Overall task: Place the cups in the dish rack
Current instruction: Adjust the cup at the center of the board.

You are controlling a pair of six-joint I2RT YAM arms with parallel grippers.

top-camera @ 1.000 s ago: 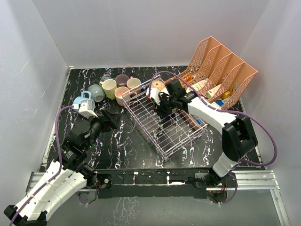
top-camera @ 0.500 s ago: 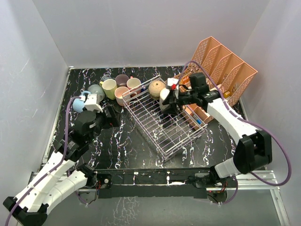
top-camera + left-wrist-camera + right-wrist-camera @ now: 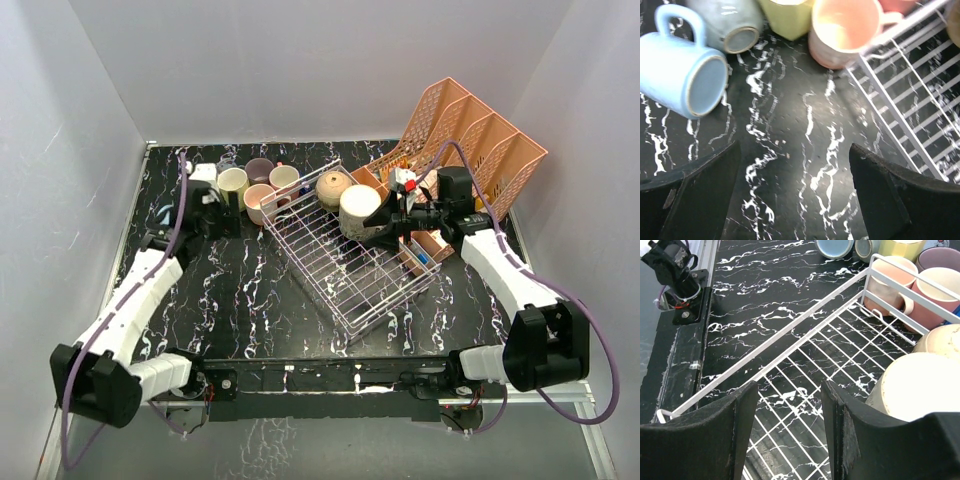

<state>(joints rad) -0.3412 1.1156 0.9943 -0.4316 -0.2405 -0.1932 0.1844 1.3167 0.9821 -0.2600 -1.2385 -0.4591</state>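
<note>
Soft, even white light fills the overhead view, leaving only faint shadows on the table [image 3: 250, 300]. In the left wrist view the light blue mug [image 3: 685, 75] shows mild sheen, while the fingers [image 3: 700, 200] of the left pincer [image 3: 794, 150] at the bottom corners look dark and blurred.

My workspace: a black tabletop [image 3: 250, 300] veined with white, enclosed on the left, far and right sides by plain pale-grey walls [image 3: 300, 70], with an aluminium rail [image 3: 330, 371] along its near edge and a grey floor [image 3: 320, 450] below, all softly and evenly lit.
</note>
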